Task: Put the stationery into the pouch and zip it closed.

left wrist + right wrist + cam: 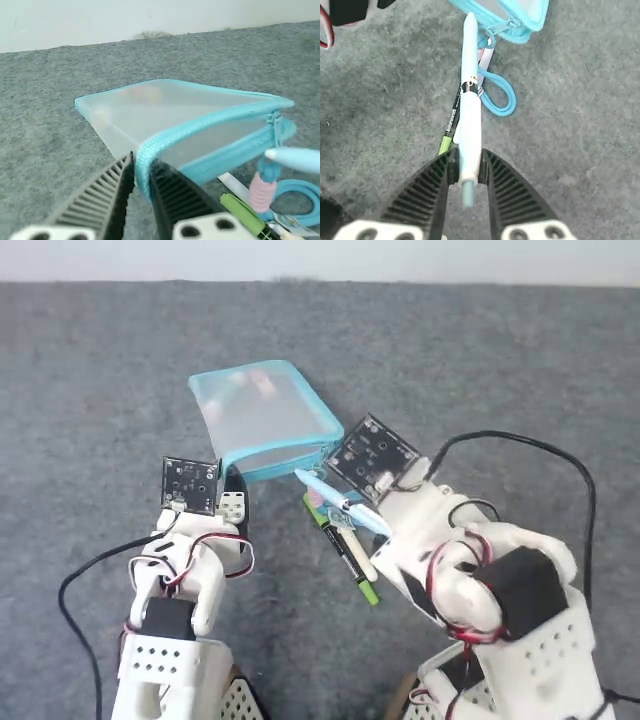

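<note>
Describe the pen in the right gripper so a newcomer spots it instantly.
Find the turquoise-trimmed pouch on the grey carpet. At its zipper end, the pale-blue pen is clamped in the right gripper, tip toward the pouch. The green-ended marker beside it lies loose on the carpet.

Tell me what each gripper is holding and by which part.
Left gripper: the pouch, pinched by its teal zipper edge at one end of the opening. Right gripper: the light-blue pen, clamped near one end.

A grey felt mat [100, 370] meets a white wall [320, 258].
</note>
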Action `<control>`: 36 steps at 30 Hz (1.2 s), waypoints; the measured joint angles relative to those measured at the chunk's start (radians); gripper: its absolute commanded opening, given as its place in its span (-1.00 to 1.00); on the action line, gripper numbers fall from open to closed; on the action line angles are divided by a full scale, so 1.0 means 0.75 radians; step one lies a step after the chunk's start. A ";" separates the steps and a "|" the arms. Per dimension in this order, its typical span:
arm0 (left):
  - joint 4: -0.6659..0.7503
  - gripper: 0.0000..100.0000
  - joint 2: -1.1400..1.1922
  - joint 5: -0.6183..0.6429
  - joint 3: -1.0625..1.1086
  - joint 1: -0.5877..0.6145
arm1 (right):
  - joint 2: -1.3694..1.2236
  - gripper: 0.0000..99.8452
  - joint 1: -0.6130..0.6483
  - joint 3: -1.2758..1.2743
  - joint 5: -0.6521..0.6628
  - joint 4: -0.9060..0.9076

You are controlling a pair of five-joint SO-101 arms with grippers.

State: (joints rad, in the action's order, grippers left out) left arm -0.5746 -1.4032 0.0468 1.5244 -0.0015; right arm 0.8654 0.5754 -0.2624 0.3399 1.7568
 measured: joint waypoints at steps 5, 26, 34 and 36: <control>0.000 -0.98 0.000 0.000 0.000 0.000 | 0.000 -0.98 0.000 0.000 -0.018 -0.012; 0.000 -0.98 0.000 -0.002 0.000 0.000 | -0.898 -0.98 0.070 0.385 -0.227 -0.327; 0.000 -0.98 0.000 -0.002 0.000 0.000 | -1.356 -0.67 0.129 0.800 -0.360 -0.338; 0.000 -0.98 0.000 -0.002 0.000 0.000 | -1.410 -0.57 0.151 0.872 -0.368 -0.315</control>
State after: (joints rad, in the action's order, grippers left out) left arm -0.5746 -1.4032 0.0453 1.5244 -0.0015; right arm -0.1918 0.6889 0.3913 0.0637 1.5205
